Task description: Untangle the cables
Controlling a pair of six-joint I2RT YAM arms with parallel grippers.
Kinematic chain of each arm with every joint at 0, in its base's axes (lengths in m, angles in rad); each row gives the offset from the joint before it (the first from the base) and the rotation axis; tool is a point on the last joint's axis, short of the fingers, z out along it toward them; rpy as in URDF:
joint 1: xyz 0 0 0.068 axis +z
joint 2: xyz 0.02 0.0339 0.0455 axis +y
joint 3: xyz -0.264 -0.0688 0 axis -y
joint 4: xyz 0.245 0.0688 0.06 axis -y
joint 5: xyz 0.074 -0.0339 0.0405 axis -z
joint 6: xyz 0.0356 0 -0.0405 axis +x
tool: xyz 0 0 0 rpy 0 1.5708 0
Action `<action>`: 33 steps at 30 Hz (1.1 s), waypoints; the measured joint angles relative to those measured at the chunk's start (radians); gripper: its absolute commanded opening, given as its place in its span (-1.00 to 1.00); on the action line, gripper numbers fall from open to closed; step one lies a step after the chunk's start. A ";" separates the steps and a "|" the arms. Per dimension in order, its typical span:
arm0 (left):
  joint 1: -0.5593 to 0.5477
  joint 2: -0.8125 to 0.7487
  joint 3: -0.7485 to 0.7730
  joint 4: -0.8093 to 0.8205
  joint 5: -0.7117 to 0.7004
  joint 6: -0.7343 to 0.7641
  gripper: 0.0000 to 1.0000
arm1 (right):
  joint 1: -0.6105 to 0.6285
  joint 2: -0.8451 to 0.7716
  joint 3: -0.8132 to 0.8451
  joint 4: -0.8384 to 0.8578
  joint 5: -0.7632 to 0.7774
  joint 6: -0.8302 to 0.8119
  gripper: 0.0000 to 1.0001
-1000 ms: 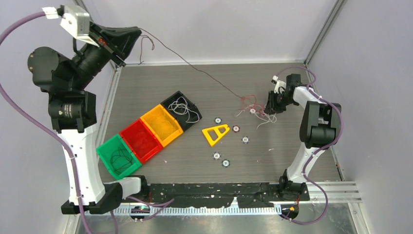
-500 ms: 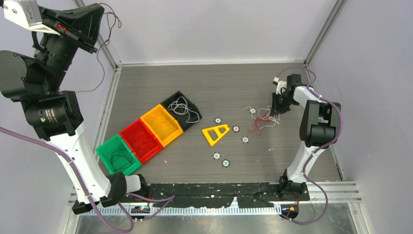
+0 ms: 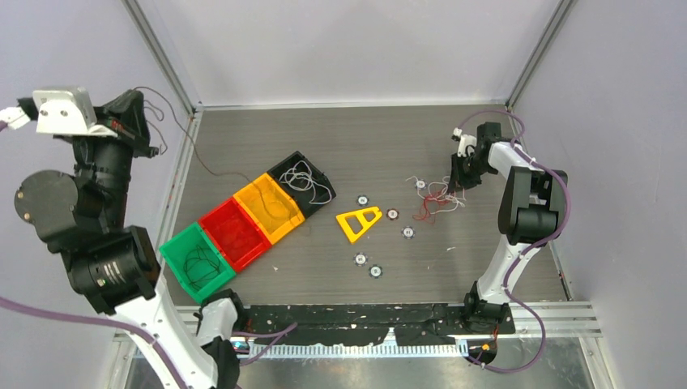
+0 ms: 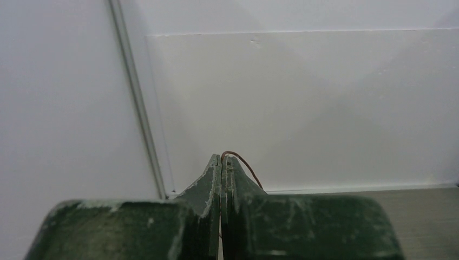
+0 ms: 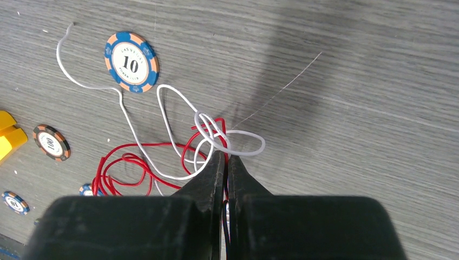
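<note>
We see the left end effector (image 4: 222,158) raised high beyond the left edge of the tabletop (image 3: 364,138), its jaws pressed together on a single thin brown wire (image 4: 246,167). From there the wire droops down and trails across the left part of the tabletop, ending near the black bin (image 3: 283,163). The right end effector (image 5: 223,155) is down at the tabletop on the far right, its jaws closed to a narrow slit on the knot of red and white cables (image 5: 211,132). Red loops spread to the left of that knot, and one white strand curls away past a blue poker chip (image 5: 130,61) marked 10. A yellow triangular frame (image 3: 359,221) lies between the bins and the knot, apart from both.
</note>
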 measured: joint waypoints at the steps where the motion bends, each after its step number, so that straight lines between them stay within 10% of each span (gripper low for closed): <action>1: 0.005 -0.012 0.000 -0.010 -0.017 0.011 -1.00 | 0.000 0.000 0.000 -0.004 -0.001 -0.003 -0.85; 18: 0.124 0.188 0.464 -0.479 -0.096 0.315 -1.00 | 0.000 -0.015 0.027 -0.057 -0.022 -0.031 -0.84; 33: 0.220 0.234 0.568 -0.926 -0.011 0.566 -1.00 | 0.000 -0.016 0.033 -0.093 -0.034 -0.046 -0.83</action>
